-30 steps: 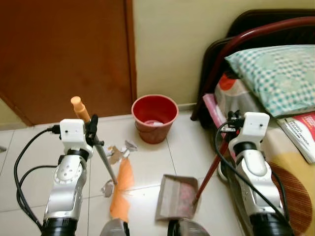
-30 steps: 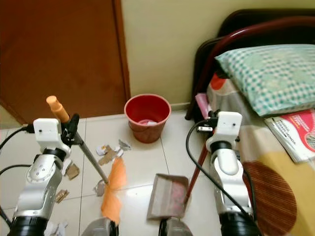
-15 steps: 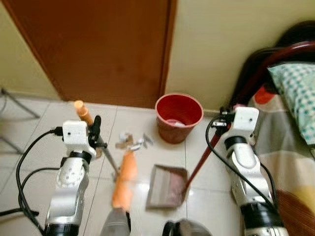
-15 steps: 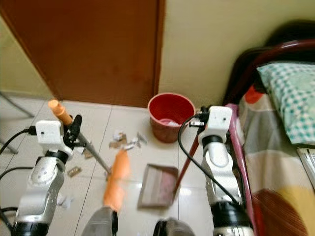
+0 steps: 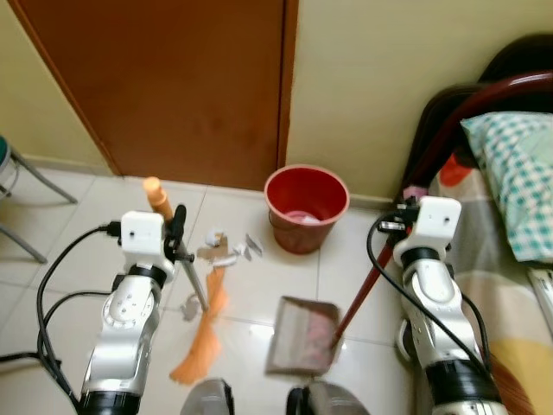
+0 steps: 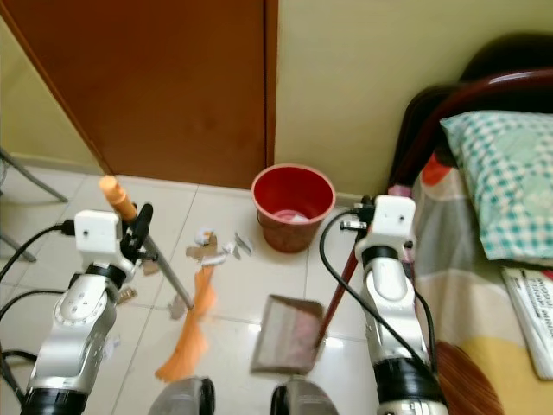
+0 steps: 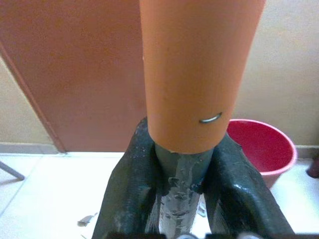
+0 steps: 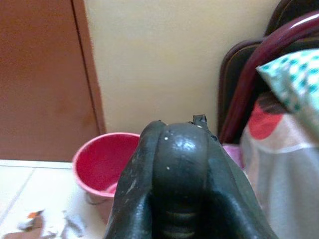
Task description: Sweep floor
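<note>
Left jaws [image 7: 182, 164]: my left jaws are clamped on the broom [image 5: 197, 341] shaft below its orange grip; bristles on the floor [image 5: 259, 285]
Right jaws [image 8: 172, 164]: my right jaws are closed around the dustpan [image 5: 301, 337] handle; pan flat beside the broom
Progress: paper scraps [image 5: 226, 252] lie loose ahead of the bristles; the pan looks nearly empty, so most sweeping remains, I judge
Room: pale tiles; red bucket [image 5: 306, 206] by the wall; brown door [image 5: 164, 86]; bed [image 5: 510, 199] on my right

broom [image 5: 200, 341] bristles swung left | dustpan [image 5: 302, 335] unmoved; view panned left
</note>
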`<state>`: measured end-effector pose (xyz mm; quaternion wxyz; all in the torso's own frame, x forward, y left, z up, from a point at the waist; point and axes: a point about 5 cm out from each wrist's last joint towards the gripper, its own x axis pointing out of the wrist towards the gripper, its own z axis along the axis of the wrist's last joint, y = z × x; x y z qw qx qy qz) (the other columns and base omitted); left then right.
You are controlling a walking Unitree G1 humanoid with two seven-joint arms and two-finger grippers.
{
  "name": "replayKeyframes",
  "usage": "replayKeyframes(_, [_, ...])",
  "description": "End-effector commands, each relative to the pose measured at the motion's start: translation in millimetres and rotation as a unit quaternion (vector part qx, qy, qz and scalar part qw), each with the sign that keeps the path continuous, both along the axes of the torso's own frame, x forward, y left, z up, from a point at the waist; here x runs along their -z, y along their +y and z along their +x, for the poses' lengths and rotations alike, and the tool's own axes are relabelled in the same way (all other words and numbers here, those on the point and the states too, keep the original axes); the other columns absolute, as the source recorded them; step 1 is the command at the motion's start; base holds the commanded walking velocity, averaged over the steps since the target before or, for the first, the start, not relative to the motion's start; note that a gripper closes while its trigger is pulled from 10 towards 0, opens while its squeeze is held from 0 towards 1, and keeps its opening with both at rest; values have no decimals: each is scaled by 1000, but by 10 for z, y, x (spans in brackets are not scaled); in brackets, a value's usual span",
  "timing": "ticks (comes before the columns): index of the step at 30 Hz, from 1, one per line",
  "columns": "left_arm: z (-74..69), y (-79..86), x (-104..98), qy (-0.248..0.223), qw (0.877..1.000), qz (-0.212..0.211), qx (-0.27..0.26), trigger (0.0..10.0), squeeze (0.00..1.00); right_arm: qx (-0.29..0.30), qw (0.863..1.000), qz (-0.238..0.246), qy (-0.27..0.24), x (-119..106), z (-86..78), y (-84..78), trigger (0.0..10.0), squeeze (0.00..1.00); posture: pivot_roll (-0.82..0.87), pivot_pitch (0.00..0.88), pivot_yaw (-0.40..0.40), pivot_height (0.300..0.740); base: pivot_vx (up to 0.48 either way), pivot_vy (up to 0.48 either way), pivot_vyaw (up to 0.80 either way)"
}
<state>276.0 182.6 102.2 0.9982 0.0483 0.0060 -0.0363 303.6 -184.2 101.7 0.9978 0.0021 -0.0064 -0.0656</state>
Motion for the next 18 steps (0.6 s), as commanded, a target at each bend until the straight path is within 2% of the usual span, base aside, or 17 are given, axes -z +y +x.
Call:
replayKeyframes(1, [-14,52,13,2,1000,18,-3,10000,0,2,1000,7,-2,-2,23,21,10000,0,11,110,-34,740,0,0,0])
replayKeyframes(4, [15,20,-110,-29,998,46,9,10000,0,-3,1000,2,-1,7,35,49,10000,0,17,105,-36,740,0,0,0])
replayKeyframes(6, [51,-2,-240,-58,996,70,16,10000,0,-6,1000,3,-2,5,50,69,10000,0,20,106,-38,740,0,0,0])
replayKeyframes(7, [90,-12,-368,-85,993,85,18,10000,0,-9,1000,2,-2,1,68,86,10000,0,23,109,-37,740,0,0,0])
replayKeyframes(9, [90,-12,-368,-85,993,85,18,10000,0,-9,1000,2,-2,1,68,86,10000,0,23,109,-37,740,0,0,0])
replayKeyframes(12, [141,-22,-521,-115,989,97,14,10000,0,-9,1000,0,-2,2,88,93,10000,0,25,107,-38,740,0,0,0])
replayKeyframes(18, [204,-24,-759,-152,984,88,-1,10000,0,-6,1000,-1,2,17,104,84,10000,0,17,100,-33,740,0,0,0])
